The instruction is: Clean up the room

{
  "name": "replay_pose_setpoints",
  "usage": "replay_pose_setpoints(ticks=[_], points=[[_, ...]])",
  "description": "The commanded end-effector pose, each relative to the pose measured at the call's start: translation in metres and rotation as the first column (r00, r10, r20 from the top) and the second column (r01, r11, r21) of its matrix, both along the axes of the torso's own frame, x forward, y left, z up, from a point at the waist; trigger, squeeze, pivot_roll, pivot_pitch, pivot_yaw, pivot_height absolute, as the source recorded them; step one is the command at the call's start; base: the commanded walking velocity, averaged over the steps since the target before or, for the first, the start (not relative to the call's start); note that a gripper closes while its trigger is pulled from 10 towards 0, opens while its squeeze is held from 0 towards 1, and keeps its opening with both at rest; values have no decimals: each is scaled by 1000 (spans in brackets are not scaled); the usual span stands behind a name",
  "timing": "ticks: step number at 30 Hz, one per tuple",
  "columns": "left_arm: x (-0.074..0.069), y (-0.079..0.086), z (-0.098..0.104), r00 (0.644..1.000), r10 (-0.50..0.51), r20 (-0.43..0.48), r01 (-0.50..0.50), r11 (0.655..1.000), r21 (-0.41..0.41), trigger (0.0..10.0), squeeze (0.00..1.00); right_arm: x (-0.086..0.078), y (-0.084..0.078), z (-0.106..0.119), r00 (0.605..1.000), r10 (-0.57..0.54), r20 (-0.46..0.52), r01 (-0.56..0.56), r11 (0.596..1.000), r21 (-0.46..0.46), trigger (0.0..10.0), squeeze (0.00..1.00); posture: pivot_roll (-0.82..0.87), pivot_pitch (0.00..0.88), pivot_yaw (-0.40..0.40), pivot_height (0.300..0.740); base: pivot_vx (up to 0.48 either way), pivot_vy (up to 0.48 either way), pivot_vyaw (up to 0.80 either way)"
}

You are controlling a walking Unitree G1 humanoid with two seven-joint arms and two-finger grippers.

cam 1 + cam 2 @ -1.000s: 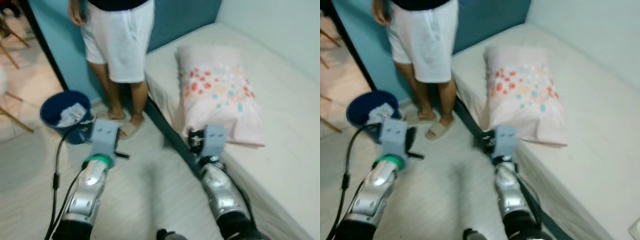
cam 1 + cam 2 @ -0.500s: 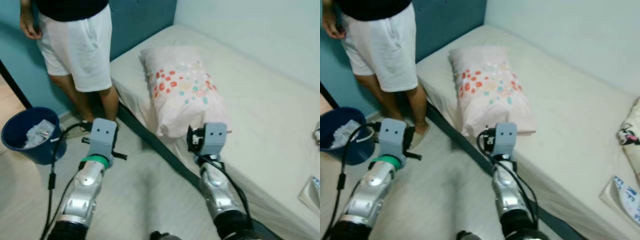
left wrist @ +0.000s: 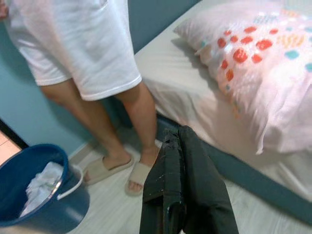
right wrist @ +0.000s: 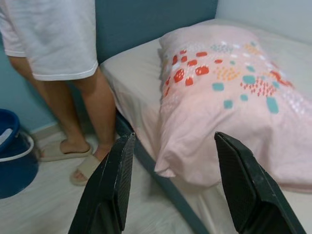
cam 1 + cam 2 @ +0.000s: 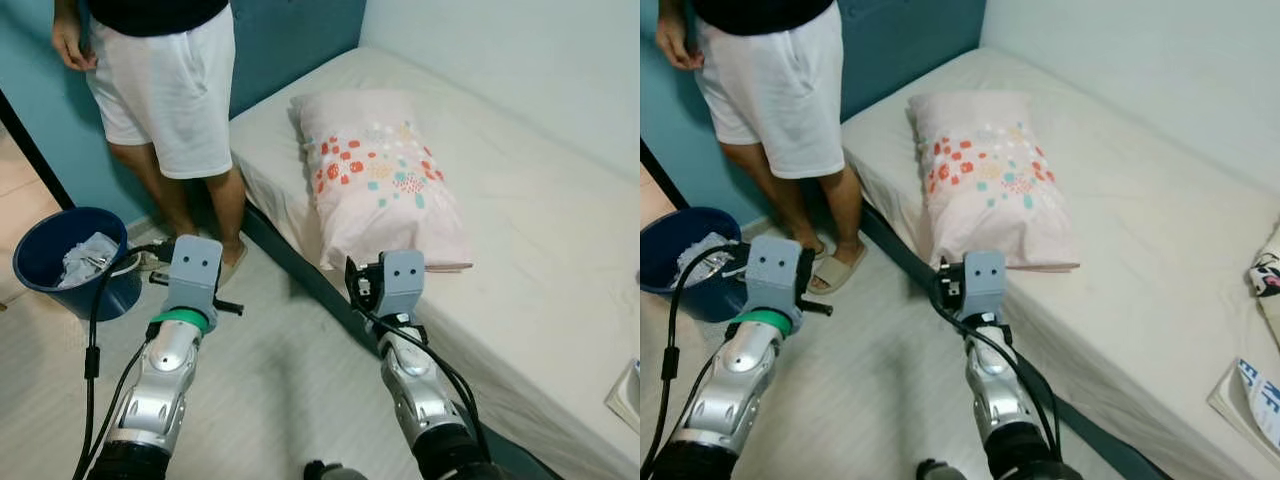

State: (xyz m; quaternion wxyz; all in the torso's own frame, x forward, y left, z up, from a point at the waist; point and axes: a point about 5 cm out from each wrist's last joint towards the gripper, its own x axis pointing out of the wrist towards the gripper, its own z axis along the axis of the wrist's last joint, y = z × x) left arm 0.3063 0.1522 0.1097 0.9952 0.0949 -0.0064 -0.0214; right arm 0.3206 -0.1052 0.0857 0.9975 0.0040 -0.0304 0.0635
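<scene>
A pink pillow (image 5: pixel 385 190) with red and teal spots lies at the head of a white bed (image 5: pixel 540 230). A blue bucket (image 5: pixel 60 265) holding crumpled white rubbish stands on the floor at the left. Both arms are raised in front of me over the floor beside the bed. My left gripper (image 3: pixel 176 134) is shut with nothing in it, pointing toward the person's feet. My right gripper (image 4: pixel 173 141) is open and empty, pointing at the near end of the pillow. A white and blue packet (image 5: pixel 1250 390) and a black and white item (image 5: pixel 1268 270) lie at the bed's right end.
A person (image 5: pixel 165 90) in white shorts and slippers (image 5: pixel 835 268) stands between the bucket and the bed, against a teal wall. The bed's dark frame edge (image 5: pixel 300 270) runs diagonally just ahead of my right arm. Pale floor spreads below both arms.
The whole picture has shifted as the camera turned toward the bed and then slightly back. Both arms keep the same raised pose, and the grippers' states are unchanged.
</scene>
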Motion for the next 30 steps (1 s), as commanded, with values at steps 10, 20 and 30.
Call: replay_pose_setpoints(ticks=[10, 20, 30], points=[[-1, 1, -5, 1000, 5, -10, -5, 1000, 10, 10000, 0, -2, -2, -4, 1000, -5, -20, 5, 1000, 0, 10000, 0, 63, 63, 25, 740, 480, 0, 0], [-9, -5, -11, 983, -166, -71, 167, 986, 10, 10000, 0, -6, -13, -19, 997, -31, -77, 26, 998, -61, 10000, 0, 58, 54, 26, 740, 403, 0, 0], [-54, 44, -40, 895, -303, -328, 280, 953, -115, 10000, 0, -42, -48, -75, 950, -107, -293, 70, 988, -134, 10000, 0, 54, 42, 25, 740, 296, 0, 0]])
